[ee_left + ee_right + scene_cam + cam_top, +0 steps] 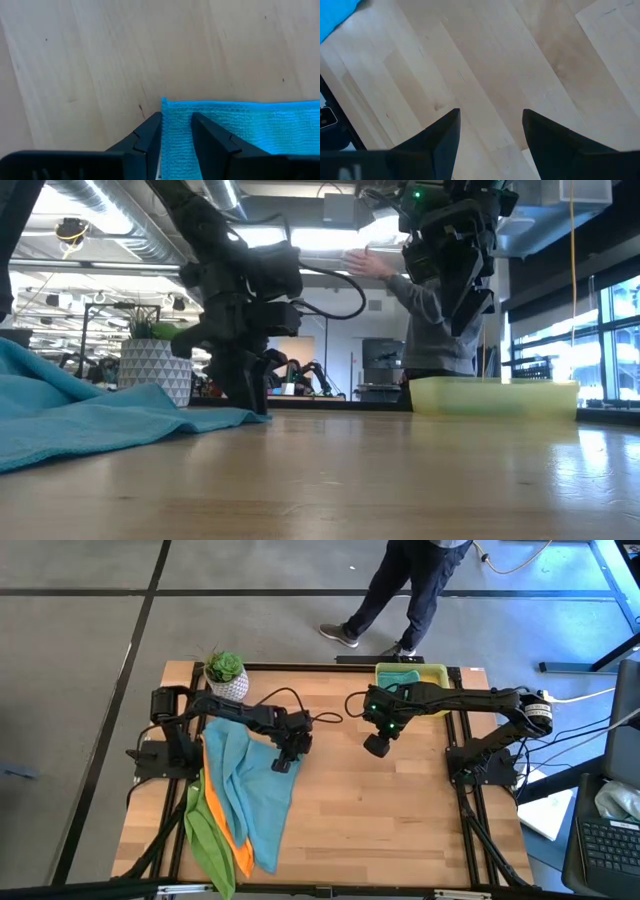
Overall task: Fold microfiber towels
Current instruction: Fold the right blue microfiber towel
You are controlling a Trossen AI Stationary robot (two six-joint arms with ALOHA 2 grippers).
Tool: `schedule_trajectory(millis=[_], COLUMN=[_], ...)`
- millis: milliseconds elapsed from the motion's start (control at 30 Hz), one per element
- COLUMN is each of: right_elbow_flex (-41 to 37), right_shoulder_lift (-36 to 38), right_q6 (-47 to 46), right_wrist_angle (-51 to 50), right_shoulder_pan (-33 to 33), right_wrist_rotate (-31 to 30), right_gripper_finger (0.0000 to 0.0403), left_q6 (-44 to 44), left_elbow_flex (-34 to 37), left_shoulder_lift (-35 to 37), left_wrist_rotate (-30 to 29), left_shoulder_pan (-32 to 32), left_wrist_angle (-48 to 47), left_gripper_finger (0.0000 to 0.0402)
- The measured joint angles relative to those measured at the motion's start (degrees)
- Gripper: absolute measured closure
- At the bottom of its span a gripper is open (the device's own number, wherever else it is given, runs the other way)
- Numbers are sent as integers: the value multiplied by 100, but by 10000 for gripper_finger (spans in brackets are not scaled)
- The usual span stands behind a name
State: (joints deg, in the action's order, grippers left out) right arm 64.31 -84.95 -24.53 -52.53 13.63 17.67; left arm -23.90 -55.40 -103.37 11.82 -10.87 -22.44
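Observation:
A teal towel (245,790) lies spread at the table's left, on top of an orange towel (222,830) and a lime green towel (205,840); the stack reaches the near edge. My left gripper (284,764) is down at the teal towel's right-hand corner (167,107) and still part open around it. My right gripper (377,747) hangs open above bare wood at mid-table, its fingers (445,135) wide apart with nothing between them. In the low view the teal towel (90,420) rests on the tabletop beside my left gripper (252,395). My left gripper has the teal towel just behind its corner (176,125), between its two parted fingers (150,132). The fingers slant steeply down from above. The corner's tip sticks out past the fingertips and lies flat at the table; how many layers are between the fingers I cannot tell.
A yellow tray (437,670) with cloth in it stands at the far edge, right of centre. A potted plant (226,675) stands at the far left corner. A person (400,590) stands beyond the far edge. Bare wood fills the middle and right.

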Motion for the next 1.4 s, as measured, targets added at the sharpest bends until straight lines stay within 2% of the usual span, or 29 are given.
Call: schedule_trajectory(millis=[167, 267, 367, 500, 633, 733, 933, 1067, 1167, 1267, 1400], right_elbow_flex=[0, 0, 0, 0, 0, 0, -4, -16, -293, -798, -1478], right_shoulder_lift=[0, 0, 0, 0, 0, 131, 1024, 1714, 2064, 2177, 2164], right_q6=[-27, -23, 87, 217, 267, 349, 107, -351, -696, -1113, -1515], right_wrist_angle=[0, -2, -11, -33, -202, -532, -811, -235, 568, 1463, 2757], right_shoulder_pan=[0, 0, 0, 0, 0, -36, -81, -85, -118, -149, -205], right_wrist_rotate=[-2, -2, 0, 0, 69, 107, -843, -1373, -1515, -1419, -881], right_gripper_finger=[187, 187, 187, 187, 187, 187, 187, 187, 187, 187, 187], left_q6=[258, 301, 552, 908, 939, 887, 857, 833, 832, 831, 854], left_elbow_flex=[4, 4, 0, -102, -543, -1105, -2136, -2756, -3194, -3630, -4055], left_shoulder_lift=[-2, -4, -4, 0, -49, -28, -27, -24, -20, -17, -13], left_wrist_rotate=[-224, -356, -466, -515, -510, -549, -713, -842, -969, -1089, -1253], left_shoulder_pan=[54, 145, 241, 344, 393, 382, 377, 335, 270, 154, -31], left_wrist_angle=[16, -23, -67, -246, -809, -818, -1154, -1391, -1400, -1510, -1657], left_gripper_finger=[306, 336, 383, 396, 400, 401, 401, 401, 401, 401, 401])
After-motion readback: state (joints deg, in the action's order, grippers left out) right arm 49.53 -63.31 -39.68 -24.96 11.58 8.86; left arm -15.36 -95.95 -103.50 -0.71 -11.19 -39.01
